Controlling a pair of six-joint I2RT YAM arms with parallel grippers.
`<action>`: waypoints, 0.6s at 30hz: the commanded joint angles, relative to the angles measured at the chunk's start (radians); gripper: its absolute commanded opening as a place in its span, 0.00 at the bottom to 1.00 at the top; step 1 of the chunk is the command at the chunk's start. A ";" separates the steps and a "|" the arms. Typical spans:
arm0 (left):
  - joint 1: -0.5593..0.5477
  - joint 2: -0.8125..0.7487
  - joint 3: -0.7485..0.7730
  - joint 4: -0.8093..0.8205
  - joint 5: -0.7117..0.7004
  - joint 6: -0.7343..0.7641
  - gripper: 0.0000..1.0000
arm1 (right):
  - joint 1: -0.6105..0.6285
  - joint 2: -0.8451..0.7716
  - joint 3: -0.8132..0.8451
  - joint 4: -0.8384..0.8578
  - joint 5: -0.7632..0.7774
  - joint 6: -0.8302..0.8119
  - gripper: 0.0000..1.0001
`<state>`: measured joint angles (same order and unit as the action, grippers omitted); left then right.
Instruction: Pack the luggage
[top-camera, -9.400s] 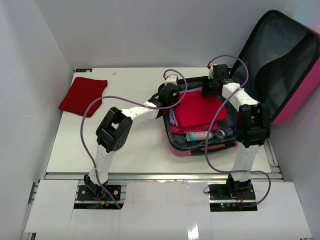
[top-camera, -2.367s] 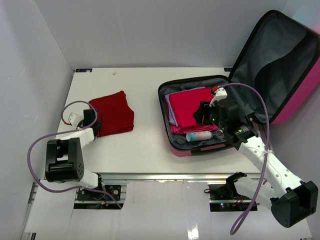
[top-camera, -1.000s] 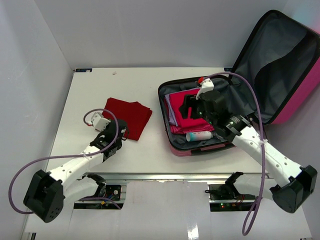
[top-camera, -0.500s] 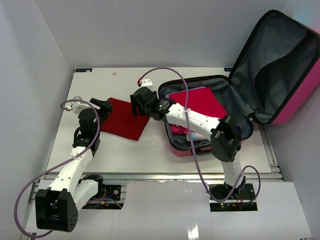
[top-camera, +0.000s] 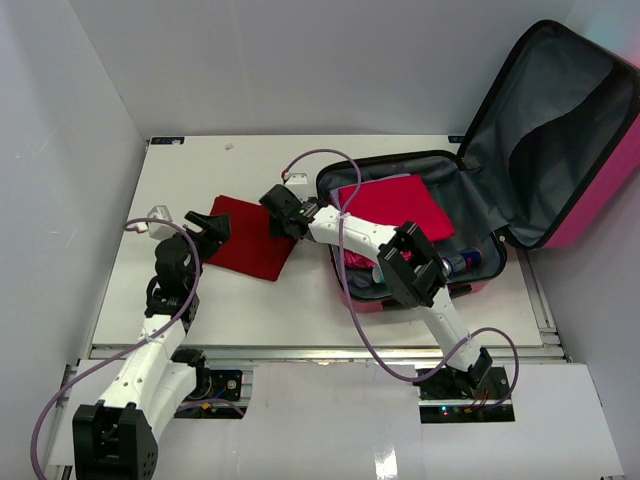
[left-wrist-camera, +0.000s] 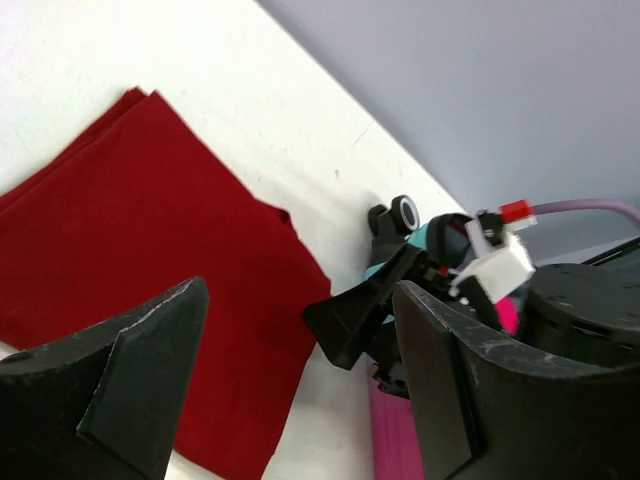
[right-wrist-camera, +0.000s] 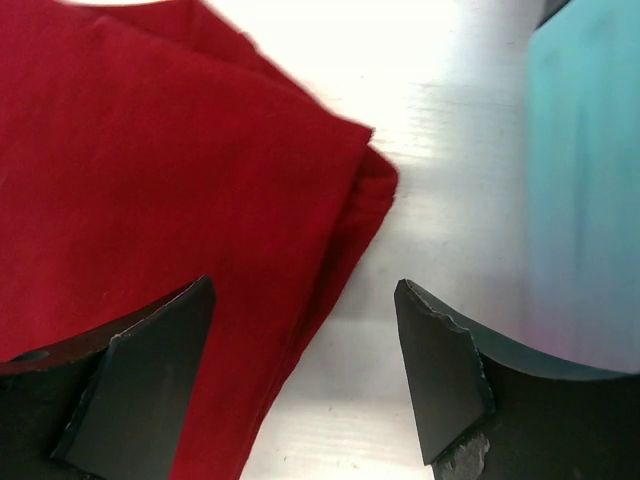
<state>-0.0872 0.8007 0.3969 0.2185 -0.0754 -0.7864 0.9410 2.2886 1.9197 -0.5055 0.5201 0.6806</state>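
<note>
The luggage (top-camera: 545, 110) lies open at the right of the table, its lid leaning up and back, with a folded red cloth (top-camera: 395, 203) packed inside. A second red cloth (top-camera: 245, 240) lies flat on the table to its left. My left gripper (top-camera: 207, 226) stands open at that cloth's left corner, holding nothing. My right gripper (top-camera: 281, 211) reaches across from the luggage to the cloth's right edge. In the right wrist view its open fingers straddle the edge of the cloth (right-wrist-camera: 150, 190), beside the luggage's teal side (right-wrist-camera: 585, 170). The left wrist view shows the cloth (left-wrist-camera: 140, 230) between open fingers (left-wrist-camera: 135, 370).
A bottle (top-camera: 466, 262) lies in the luggage's near right corner. White walls close in the table (top-camera: 190, 300) on the left and back. The right arm's purple cable (top-camera: 345, 185) loops over the luggage's left rim.
My left gripper has opened and let the red cloth lie on the table. My right arm has swung from inside the luggage across to the cloth's right edge.
</note>
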 joint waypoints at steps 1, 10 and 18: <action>0.007 -0.050 -0.011 0.018 -0.033 0.031 0.85 | -0.016 0.047 0.042 0.002 0.013 0.066 0.78; 0.007 -0.047 -0.016 0.034 -0.031 0.041 0.85 | -0.024 0.088 -0.015 0.067 -0.064 0.143 0.76; 0.009 -0.043 0.001 0.037 -0.045 0.099 0.84 | -0.028 0.112 -0.041 0.140 -0.093 0.011 0.46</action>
<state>-0.0861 0.7616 0.3897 0.2328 -0.1151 -0.7372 0.9148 2.3607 1.9169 -0.4344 0.4736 0.7521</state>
